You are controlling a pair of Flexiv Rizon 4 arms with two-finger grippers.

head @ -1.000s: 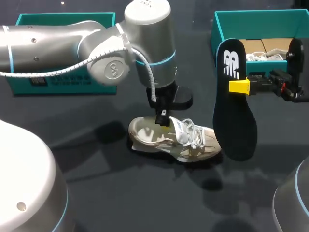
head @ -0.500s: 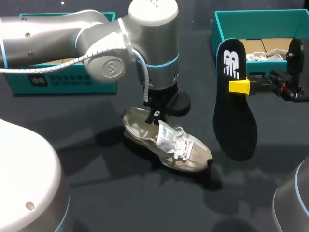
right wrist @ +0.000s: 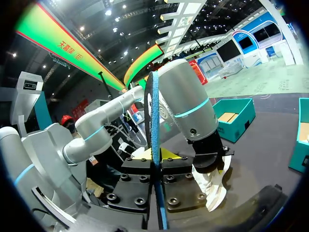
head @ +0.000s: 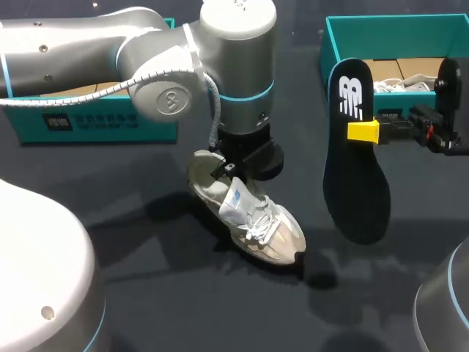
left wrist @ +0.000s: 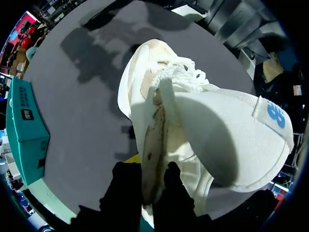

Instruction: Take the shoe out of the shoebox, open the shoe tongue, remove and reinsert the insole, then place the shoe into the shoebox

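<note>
The left gripper [left wrist: 152, 177] pinched the side wall of the cream mesh shoe [head: 253, 220]; beside the shoe, the right gripper [head: 364, 132] clamped a flat, black, elongated insole [head: 357, 187].

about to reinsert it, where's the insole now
Head view, right side: the insole hangs upright in the right end effector, near the right shoebox, right of the shoe.
</note>
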